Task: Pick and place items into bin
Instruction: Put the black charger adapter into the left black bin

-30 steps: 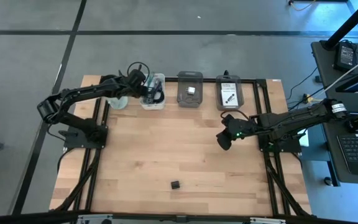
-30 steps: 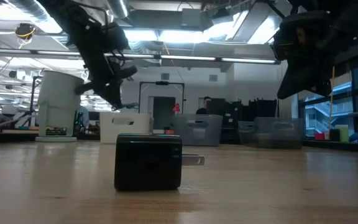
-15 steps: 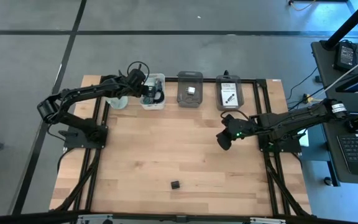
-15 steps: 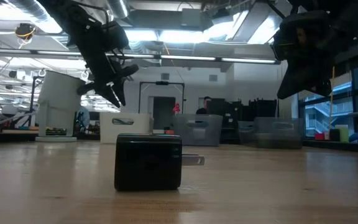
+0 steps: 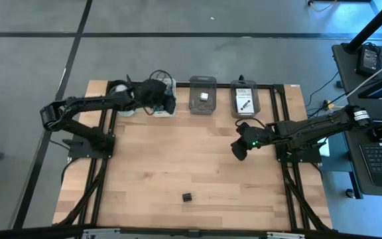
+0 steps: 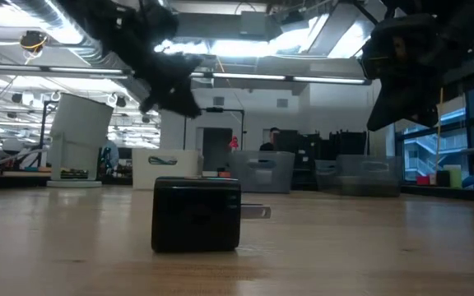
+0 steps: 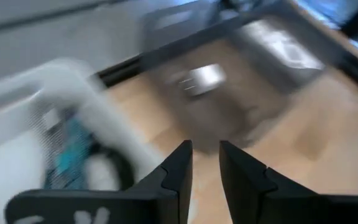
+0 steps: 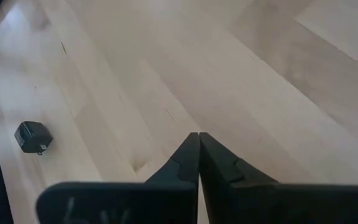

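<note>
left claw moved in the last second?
Yes. In the high view the left claw has swung from the white bin's left rim to over the bin, toward the grey bin.

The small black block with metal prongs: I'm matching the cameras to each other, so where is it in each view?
High view: black block lies alone on the wooden table, near its front edge.
Low view: it fills the centre foreground, prongs pointing right.
Left wrist view: not in it.
Right wrist view: at the left edge, on bare wood.
Shared landmark: the table's light planks.

Light wooden table (image 5: 178, 159), 3 bins along its far edge (1 white (image 5: 166, 109)), small black block (image 5: 187, 196) near front.
</note>
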You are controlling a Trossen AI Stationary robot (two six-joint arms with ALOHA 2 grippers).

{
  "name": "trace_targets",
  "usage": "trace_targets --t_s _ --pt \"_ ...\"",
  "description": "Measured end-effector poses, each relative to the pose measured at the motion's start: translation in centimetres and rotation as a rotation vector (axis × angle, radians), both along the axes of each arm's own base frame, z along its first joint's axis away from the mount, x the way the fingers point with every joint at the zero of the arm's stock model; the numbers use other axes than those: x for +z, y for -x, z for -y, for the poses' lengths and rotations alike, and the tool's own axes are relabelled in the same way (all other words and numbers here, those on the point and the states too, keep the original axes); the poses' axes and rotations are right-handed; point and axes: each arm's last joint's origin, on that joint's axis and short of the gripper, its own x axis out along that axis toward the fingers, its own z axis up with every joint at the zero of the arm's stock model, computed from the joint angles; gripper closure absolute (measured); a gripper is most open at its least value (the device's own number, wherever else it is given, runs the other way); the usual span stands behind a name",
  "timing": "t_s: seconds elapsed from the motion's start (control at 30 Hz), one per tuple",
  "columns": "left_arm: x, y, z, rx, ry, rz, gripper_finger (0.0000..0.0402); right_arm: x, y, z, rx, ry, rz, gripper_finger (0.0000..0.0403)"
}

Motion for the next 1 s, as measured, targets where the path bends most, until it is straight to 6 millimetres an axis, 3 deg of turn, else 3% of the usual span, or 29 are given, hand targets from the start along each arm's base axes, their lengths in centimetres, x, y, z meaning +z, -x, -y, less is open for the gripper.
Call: trace_targets --t_s 0.3,0.47,0.6,0.8,1.0 --pt "0.3 -3.0 7.1 -0.371 -0.226 -0.088 0.0395 0.5 -0.5 -0.1 0.116 0.099 0.064 0.0394" --pt "-0.1 -3.4 11.5 -0.533 -0.333 -0.175 0.04 1.5 -1.4 -0.2 0.206 0.196 0.194 0.0394" --pt "-0.7 -3.0 14.2 -0.638 -0.288 -0.228 0.0399 2.0 -1.8 -0.2 0.272 0.285 0.26 0.0385" --pt "-1.8 -2.1 17.9 -0.751 -0.245 -0.256 0.0399 2.0 -3.0 -0.4 0.331 0.369 0.324 0.0326" --pt "-4.4 -0.4 20.3 -0.76 -0.183 -0.26 0.0399 2.2 -5.5 -1.1 0.407 0.357 0.345 0.0241"
